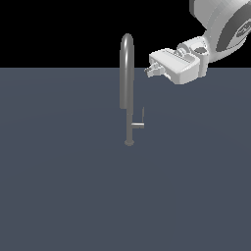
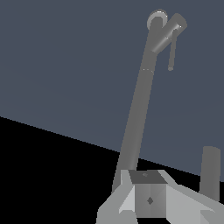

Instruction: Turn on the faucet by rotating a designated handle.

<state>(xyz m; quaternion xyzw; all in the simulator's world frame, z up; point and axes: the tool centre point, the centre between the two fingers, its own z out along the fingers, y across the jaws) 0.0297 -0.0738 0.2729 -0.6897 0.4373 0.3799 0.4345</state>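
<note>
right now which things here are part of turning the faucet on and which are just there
Part of the job:
- faucet
- handle, apart from the gripper
- gripper, up beside the spout

Just there:
- grey floor; nothing else lies about

The white arm (image 1: pixel 223 27) reaches in from the upper corner on the exterior view's right, its wrist angled down and toward the exterior view's left. The tool (image 1: pixel 148 69) hangs in the air, holding nothing, its 2 fingers (image 1: pixel 156 65) close together.
</note>
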